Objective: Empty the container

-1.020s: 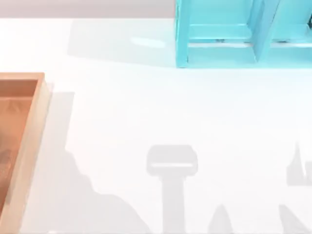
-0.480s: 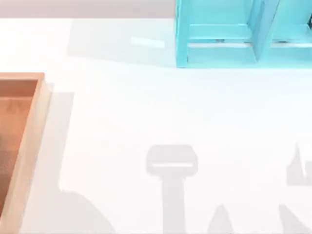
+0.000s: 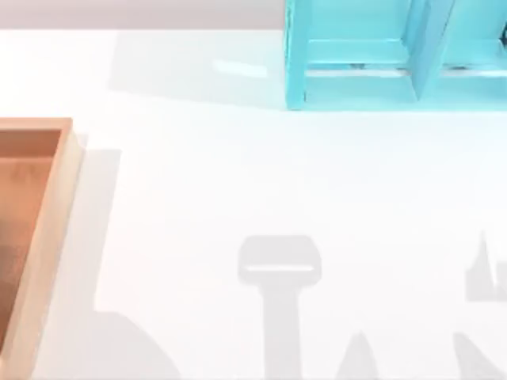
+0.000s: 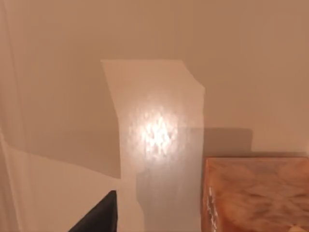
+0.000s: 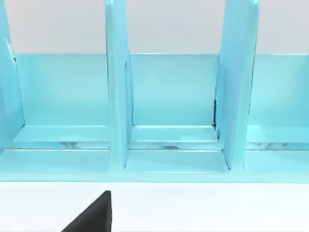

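**Container at left edge of desk, claw states not readable**

Top view, near to far: you've got bare white desk (image 3: 261, 182) across the lower frame, with arm shadows falling on it at bottom centre and bottom right. The container (image 3: 49, 237) sits at the left edge of the frame, cut off by it; light tan rim, orange-brown inside. What you can see of the inside looks bare. The turquoise shelf unit (image 3: 372, 55) stands at the upper right, well apart from the container.

Left wrist view: a dark claw finger (image 4: 99, 217) pokes in at the lower left, and a corner of the container (image 4: 256, 193) is at the lower right.

Right wrist view: a dark claw finger (image 5: 94, 215) at the lower left over white desk, the shelf unit (image 5: 169, 106) beyond it, its compartments facing you.

For both claws, you can't tell whether they're open or closed.
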